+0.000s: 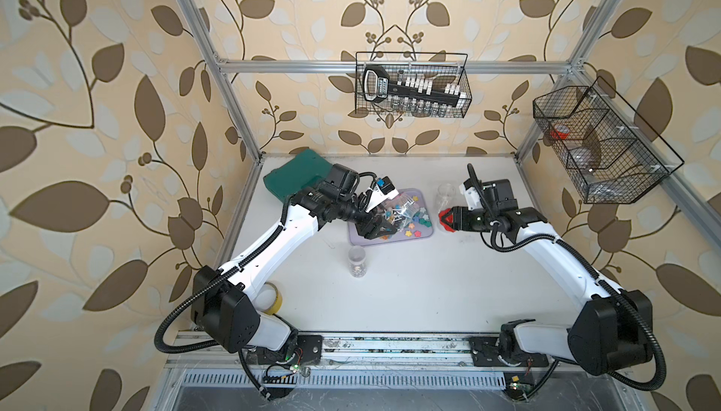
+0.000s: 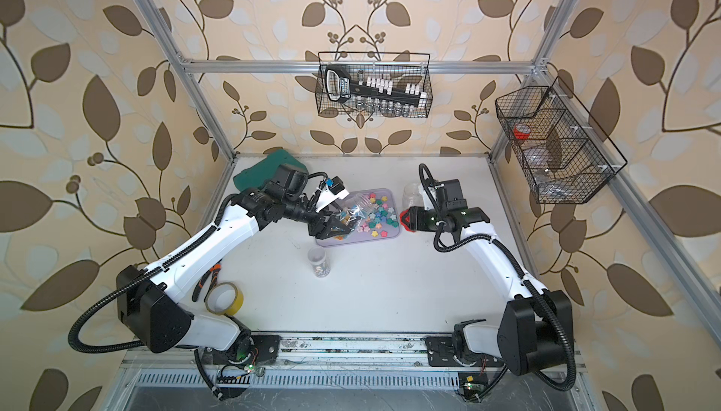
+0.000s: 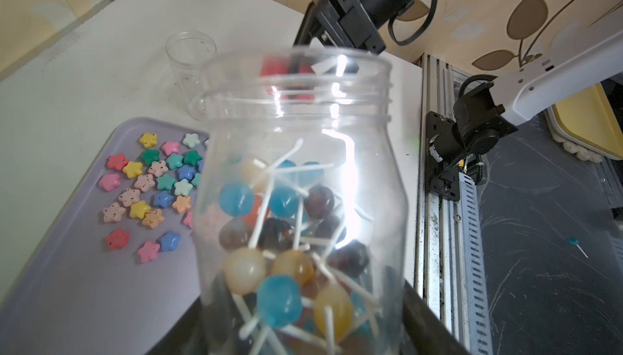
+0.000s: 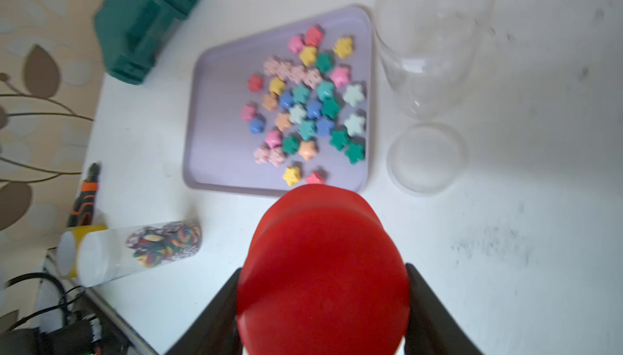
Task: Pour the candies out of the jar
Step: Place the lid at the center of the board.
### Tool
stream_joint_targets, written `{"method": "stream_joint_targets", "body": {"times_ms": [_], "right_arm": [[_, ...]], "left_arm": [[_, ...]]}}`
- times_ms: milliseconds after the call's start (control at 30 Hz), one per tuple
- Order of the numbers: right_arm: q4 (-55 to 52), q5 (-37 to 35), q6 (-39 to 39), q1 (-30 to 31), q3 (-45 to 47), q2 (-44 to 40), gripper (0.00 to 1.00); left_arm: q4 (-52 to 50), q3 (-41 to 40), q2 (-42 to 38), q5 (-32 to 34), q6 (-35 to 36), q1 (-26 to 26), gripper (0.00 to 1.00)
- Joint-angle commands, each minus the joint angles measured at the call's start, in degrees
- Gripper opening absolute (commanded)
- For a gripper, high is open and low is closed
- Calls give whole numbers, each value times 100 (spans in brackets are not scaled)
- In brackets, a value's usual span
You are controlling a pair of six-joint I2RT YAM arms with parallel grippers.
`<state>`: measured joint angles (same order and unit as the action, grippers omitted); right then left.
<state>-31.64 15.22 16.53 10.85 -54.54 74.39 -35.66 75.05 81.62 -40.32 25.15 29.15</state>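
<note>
Clear plastic jar (image 3: 300,154), lid off, with little ball lollipops on white sticks (image 3: 279,299) inside: blue, yellow, brown. Held up over the lilac plastic tray (image 4: 219,127), tipped far over, mouth pointing toward the right arm. Lollipops bunched at the bottom end.

Left gripper (image 1: 377,229) squeezed onto the bottom of the jar, jaws partly closed, one on each side.

On the tray, a bunch of small star-like sweets (image 4: 313,107) in pink, green, blue, yellow and orange, lying flat.

Just beside the tray, an empty clear jar (image 1: 446,193) standing up on the white table (image 1: 409,292).

Right gripper (image 4: 323,302) also just beside the tray, jaws pressed onto the sides of a round red lid (image 4: 320,242).

Nearer the arm bases, a tall clear tube (image 1: 357,262) standing up, striped swirl lollipops (image 4: 165,238) inside.

Roll of yellow tape (image 2: 226,298) by the left arm.

Dark green box (image 1: 296,177) in the far corner.
</note>
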Motion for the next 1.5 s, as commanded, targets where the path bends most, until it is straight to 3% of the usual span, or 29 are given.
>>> {"method": "stream_joint_targets", "body": {"times_ms": [0,300,667,967,1167,1467], "right_arm": [[-87,-942,312,148,354,-154,60],[208,-1950,510,680,765,294,63],[745,-1852,565,685,836,1017,67],[673,-1962,542,710,685,1181,78],[670,-1767,558,707,464,762,80],[747,-1194,440,488,212,768,82]], "left_arm": [[439,-77,-305,160,-109,-76,44],[489,-168,-339,305,-246,-76,44],[365,-226,-374,563,-232,-78,45],[261,-189,-221,703,-194,-76,44],[57,46,52,1178,-570,-84,44],[-1197,985,883,2065,-1178,-85,43]]}}
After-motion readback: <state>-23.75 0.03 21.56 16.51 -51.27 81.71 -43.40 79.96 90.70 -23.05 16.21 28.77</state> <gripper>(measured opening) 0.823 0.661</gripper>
